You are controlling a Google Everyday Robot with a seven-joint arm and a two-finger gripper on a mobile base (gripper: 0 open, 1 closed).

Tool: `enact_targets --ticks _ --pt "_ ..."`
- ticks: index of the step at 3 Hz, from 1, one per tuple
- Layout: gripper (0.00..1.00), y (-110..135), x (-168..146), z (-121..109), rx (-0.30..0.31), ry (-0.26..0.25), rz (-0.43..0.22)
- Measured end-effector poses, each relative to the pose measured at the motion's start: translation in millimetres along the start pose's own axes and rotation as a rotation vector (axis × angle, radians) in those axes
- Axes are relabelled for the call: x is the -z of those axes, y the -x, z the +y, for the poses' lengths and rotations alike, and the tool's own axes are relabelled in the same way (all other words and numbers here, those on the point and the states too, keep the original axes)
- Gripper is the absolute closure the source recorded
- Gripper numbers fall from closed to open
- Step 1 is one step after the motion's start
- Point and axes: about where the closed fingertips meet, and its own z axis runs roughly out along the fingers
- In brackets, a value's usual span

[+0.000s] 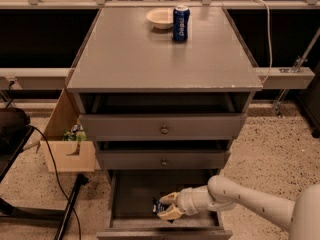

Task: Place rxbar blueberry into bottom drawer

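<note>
Gripper (166, 207) low inside open bottom drawer (131, 196), jaws clamped on rxbar blueberry (157, 204). Placing step: next, release bar, lift clear.

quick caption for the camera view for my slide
Pincer holds the rxbar blueberry inside the open bottom drawer.

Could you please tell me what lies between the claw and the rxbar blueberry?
Nothing: in the camera view, the claw grips the rxbar blueberry directly, within the open bottom drawer.

Blue can (181, 23): white vertical lettering, not legible.
</note>
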Motion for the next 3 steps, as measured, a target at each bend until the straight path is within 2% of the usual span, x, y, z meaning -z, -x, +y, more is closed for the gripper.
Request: enact_targets --ticks 1,2,3 --pt "1.00 0 0 0 0.001 0.000 0.000" --pt "1.00 -7 -4 -6 0.027 -0.005 0.013" --pt "1.00 -28 -16 -36 0.071 0.008 0.114"
